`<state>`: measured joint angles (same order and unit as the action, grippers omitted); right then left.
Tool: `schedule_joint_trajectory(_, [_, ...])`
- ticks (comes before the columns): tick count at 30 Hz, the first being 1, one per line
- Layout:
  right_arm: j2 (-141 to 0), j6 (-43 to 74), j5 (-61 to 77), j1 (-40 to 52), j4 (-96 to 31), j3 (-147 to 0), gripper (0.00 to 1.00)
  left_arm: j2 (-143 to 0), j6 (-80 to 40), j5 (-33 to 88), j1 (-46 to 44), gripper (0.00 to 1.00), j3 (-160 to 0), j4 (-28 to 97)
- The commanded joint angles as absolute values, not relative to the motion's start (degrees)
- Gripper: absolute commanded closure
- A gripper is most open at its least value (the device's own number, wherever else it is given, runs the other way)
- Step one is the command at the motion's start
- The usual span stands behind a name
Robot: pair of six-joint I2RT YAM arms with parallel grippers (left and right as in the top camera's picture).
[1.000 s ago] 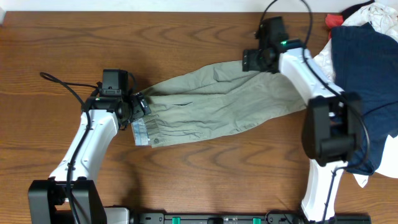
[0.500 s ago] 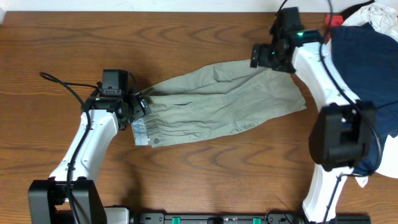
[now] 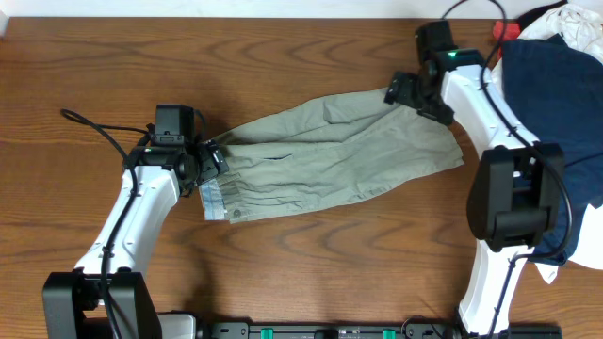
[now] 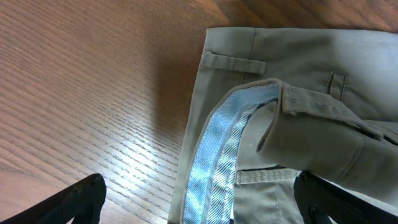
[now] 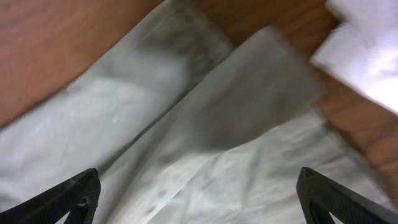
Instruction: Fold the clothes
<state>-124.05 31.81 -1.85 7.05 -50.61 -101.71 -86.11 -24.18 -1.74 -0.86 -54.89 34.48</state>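
Setting: a wooden table (image 3: 283,56) seen from above, with one white robot arm reaching in from each lower corner of the frame.
Shorts: a wrinkled pair of khaki shorts (image 3: 330,160) lies flat across the middle of the table. It runs at a slant, with the waistband at centre left and the leg ends toward the upper right.
Waistband: in the left wrist view the top edge is turned over and shows a pale blue striped lining (image 4: 217,155). A belt loop (image 4: 337,84) sits on the khaki side at the upper right of that view.
Left gripper (image 3: 212,160): it sits at the waistband end of the shorts, left of centre. Its fingers are spread wide in the lower corners of the wrist view, with the folded waistband between them and nothing pinched.
Right gripper (image 3: 419,97): it hangs over the upper right corner of the shorts, by the leg hem. Its fingers are spread wide over blurred pale fabric, and I cannot tell if they touch the cloth.
Right edge: a dark navy garment (image 3: 556,104) is heaped beside the right arm, with a white cloth (image 3: 570,24) and a bit of red cloth (image 3: 504,31) at the top right corner, all apart from the shorts.
Cable: a black cable (image 3: 94,132) loops across the wood to the left arm.
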Motion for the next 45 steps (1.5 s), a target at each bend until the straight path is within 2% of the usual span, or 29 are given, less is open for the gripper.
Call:
schedule_joint_trajectory(1, [-123.9, 35.7, -3.2, 6.8, -49.9, -101.3, 0.02, -86.5, -24.7, -2.6, -1.0, 0.02, -55.6, 34.4])
schedule_joint_trajectory(6, [-125.0, 35.7, -2.7, 7.2, -48.3, -101.3, 0.07, -86.5, -24.7, -2.6, -1.0, 0.02, -55.6, 34.1])
schedule_joint_trajectory(11, [-127.6, 35.7, 0.3, 7.3, -48.3, -101.3, 0.14, -86.5, -24.7, -2.6, -1.0, 0.02, -55.6, 34.0])
schedule_joint_trajectory(12, [-127.7, 35.7, 0.5, 7.2, -48.6, -101.3, 0.18, -86.5, -24.7, -2.6, -1.0, 0.02, -55.6, 34.0])
schedule_joint_trajectory(22, [-127.9, 31.0, 0.4, 7.2, -48.1, -101.3, 0.74, -86.5, -24.7, -2.6, -1.0, 0.02, -55.6, 33.5])
schedule_joint_trajectory(25, [-127.9, 30.5, 1.6, 7.1, -45.8, -101.4, 0.99, -86.5, -24.7, -2.6, -1.0, 0.02, -55.6, 33.4])
schedule_joint_trajectory(31, [-127.9, 29.8, 7.9, 6.7, -37.5, -101.7, 0.99, -86.5, -24.7, -2.6, -1.0, 0.02, -55.6, 33.4])
schedule_joint_trajectory(39, [-130.4, 30.2, 5.3, 8.2, -29.6, -101.7, 0.98, -86.5, -24.7, -2.6, -1.0, 0.02, -55.6, 33.4])
schedule_joint_trajectory(40, [-131.3, 30.2, 5.3, 8.5, -28.9, -101.7, 0.93, -86.5, -24.7, -2.6, -1.0, 0.02, -55.6, 33.4])
schedule_joint_trajectory(41, [-132.3, 30.2, 5.4, 8.8, -27.9, -101.7, 0.85, -86.5, -24.7, -2.6, -1.0, 0.02, -55.6, 33.4])
schedule_joint_trajectory(43, [-133.9, 30.2, 5.4, 9.1, -26.2, -101.7, 0.58, -86.5, -24.7, -2.6, -1.0, 0.02, -55.6, 33.4])
schedule_joint_trajectory(44, [-134.4, 30.2, 5.5, 9.1, -25.4, -101.7, 0.34, -86.5, -24.7, -2.6, -1.0, 0.02, -55.6, 33.4])
schedule_joint_trajectory(45, [-134.5, 30.1, 5.6, 9.1, -25.1, -101.7, 0.25, -86.5, -24.7, -2.6, -1.0, 0.02, -55.6, 33.3])
